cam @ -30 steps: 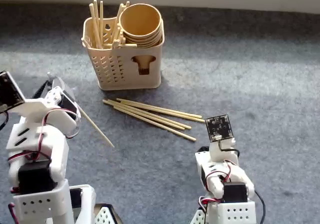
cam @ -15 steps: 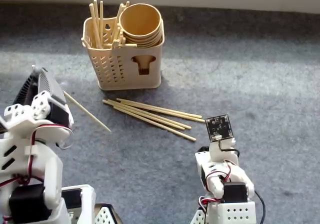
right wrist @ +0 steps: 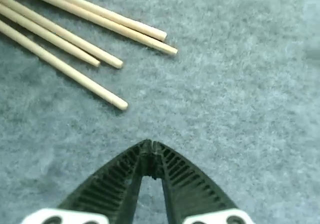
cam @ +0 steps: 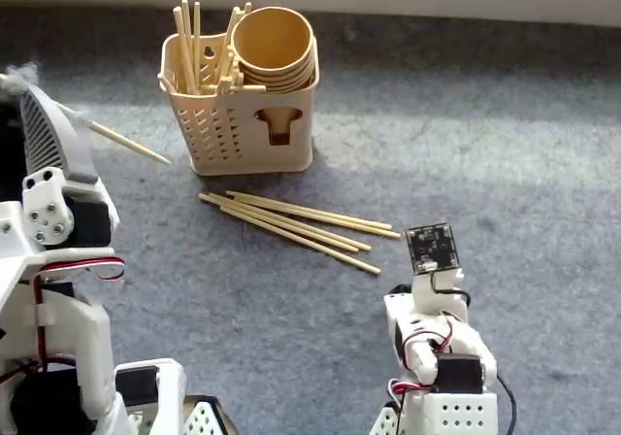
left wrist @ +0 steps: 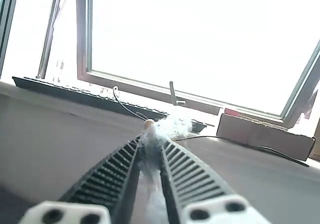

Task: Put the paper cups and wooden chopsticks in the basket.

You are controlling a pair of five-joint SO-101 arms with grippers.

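Over the last second the left arm has swung up and back from the grey carpeted table surface, carrying one thin pale wooden chopstick with it; a second ago that stick lay low beside the arm, and now it hangs in the air to the side of the cream perforated plastic basket, its free tip pointing towards the basket wall but well apart from the rim. The left gripper is clamped tight around the stick's end, with a tuft of white fluff caught at the jaws. That reads as a pick completed and the carry under way: the stick probably needs to be brought over the basket opening and tipped upright before release. The right gripper has not moved; its jaws are pressed together on nothing, low over the carpet just beside the bundle of loose wooden chopsticks that lies in front of the basket and remains to be collected. Inside the basket, a stack of tan paper cups fills one side and several upright wooden chopsticks stand in the other
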